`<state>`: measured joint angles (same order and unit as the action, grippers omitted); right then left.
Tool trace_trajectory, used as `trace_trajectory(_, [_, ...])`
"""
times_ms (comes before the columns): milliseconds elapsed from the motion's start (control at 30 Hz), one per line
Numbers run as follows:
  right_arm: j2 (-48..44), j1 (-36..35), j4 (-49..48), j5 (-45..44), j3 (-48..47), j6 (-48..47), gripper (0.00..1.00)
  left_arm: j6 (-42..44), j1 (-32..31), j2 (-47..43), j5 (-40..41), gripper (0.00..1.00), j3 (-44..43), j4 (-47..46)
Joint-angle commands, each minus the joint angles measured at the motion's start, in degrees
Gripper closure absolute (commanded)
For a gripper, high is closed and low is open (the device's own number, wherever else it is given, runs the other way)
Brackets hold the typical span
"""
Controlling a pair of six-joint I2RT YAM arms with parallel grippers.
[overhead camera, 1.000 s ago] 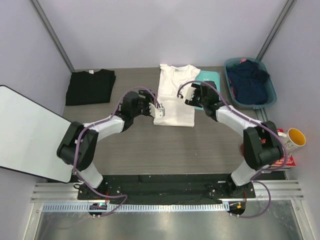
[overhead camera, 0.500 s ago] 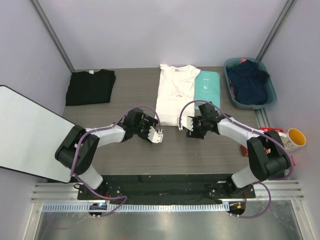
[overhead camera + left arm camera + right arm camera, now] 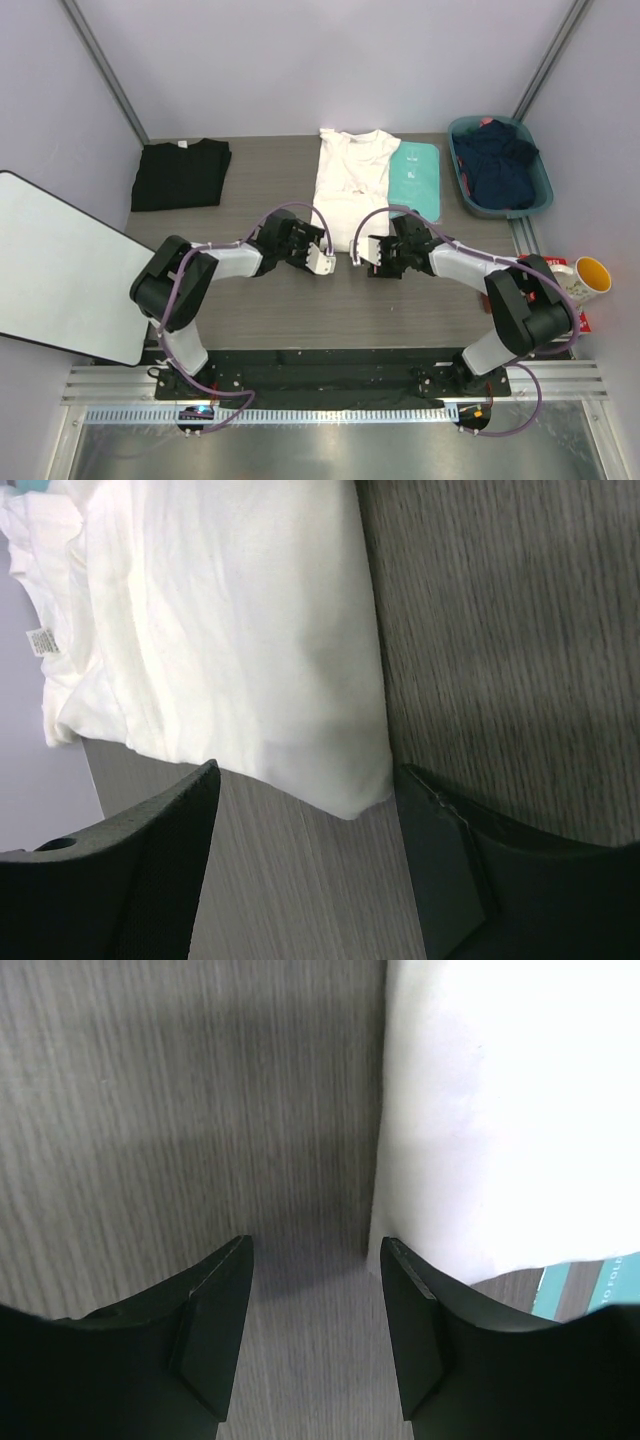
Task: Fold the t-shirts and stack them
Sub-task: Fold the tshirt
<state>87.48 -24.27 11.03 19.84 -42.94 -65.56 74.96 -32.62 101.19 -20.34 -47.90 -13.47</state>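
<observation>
The white t-shirt [image 3: 350, 185] lies flat at the back middle of the table, folded into a long strip with its neck at the far end. The black t-shirt [image 3: 180, 172] lies folded at the back left. My left gripper [image 3: 322, 262] is open and empty at the white shirt's near left corner; in the left wrist view [image 3: 305, 777] that corner of the shirt [image 3: 220, 630] lies between the jaws. My right gripper [image 3: 362, 252] is open and empty at the near right corner; in the right wrist view [image 3: 315, 1245] the shirt's edge [image 3: 500, 1110] is beside the right finger.
A teal board [image 3: 415, 178] lies partly under the white shirt's right side and shows in the right wrist view [image 3: 590, 1290]. A teal basket [image 3: 540, 190] of dark blue clothes stands at the back right. A white panel [image 3: 60, 260] is at the left, and a yellow-lined cup [image 3: 590, 275] at the right edge.
Both grippers have drawn back from the white shirt's sides to its near edge and come closer together. The shirt now lies uncovered.
</observation>
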Motion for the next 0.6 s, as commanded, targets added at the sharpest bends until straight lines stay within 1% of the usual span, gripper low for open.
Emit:
trace_trajectory(0, [1.72, -0.07, -5.93, -0.68, 0.66, 0.17, 0.41, -1.39, -0.25, 1.73, 0.30, 0.29, -1.23, 0.03])
trace_trajectory(100, [3.65, -0.07, -7.07, -1.03, 0.22, -0.89, 0.42, -1.04, -0.25, 2.35, 0.39, 0.31, -2.02, 1.08])
trace_trajectory(200, [5.68, 0.10, -7.42, -1.38, -1.09, -1.32, 0.45, -0.69, -0.25, 2.96, 0.04, 0.35, -2.90, 2.75])
trace_trajectory(233, [6.12, 0.19, -7.42, -1.38, -1.79, -1.24, 0.46, -0.60, -0.25, 3.14, -0.14, 0.41, -3.25, 3.80])
trace_trajectory(300, [7.35, 0.28, -7.34, -1.64, -2.41, -1.41, 0.48, -0.43, -0.25, 3.66, -0.49, 0.47, -4.04, 4.77])
trace_trajectory(333, [7.79, 0.45, -7.34, -1.90, -3.02, -1.41, 0.51, -0.43, -0.25, 3.84, -0.67, 0.53, -4.22, 5.38])
trace_trajectory(367, [8.49, 0.54, -7.07, -1.99, -3.29, -1.33, 0.53, -0.43, -0.25, 4.02, -0.84, 0.54, -4.65, 5.74])
trace_trajectory(400, [8.84, 0.72, -6.81, -2.08, -3.55, -1.32, 0.64, -0.43, -0.25, 4.19, -1.02, 0.55, -4.75, 6.09])
trace_trajectory(433, [9.11, 0.72, -6.29, -2.08, -4.34, -1.50, 0.73, -0.51, -0.25, 4.46, -1.11, 0.61, -5.10, 6.79])
trace_trajectory(467, [9.98, 0.80, -4.89, -2.34, -4.87, -1.67, 0.80, -0.52, -0.25, 4.63, -1.19, 0.64, -5.10, 7.23])
trace_trajectory(500, [10.25, 0.81, -4.18, -2.52, -5.40, -1.68, 0.91, -0.43, -0.25, 4.72, -1.37, 0.66, -5.27, 7.58])
trace_trajectory(567, [10.34, 0.89, -3.47, -2.52, -5.84, -1.50, 0.98, -0.51, -0.34, 4.72, -1.37, 0.76, -5.19, 7.85])
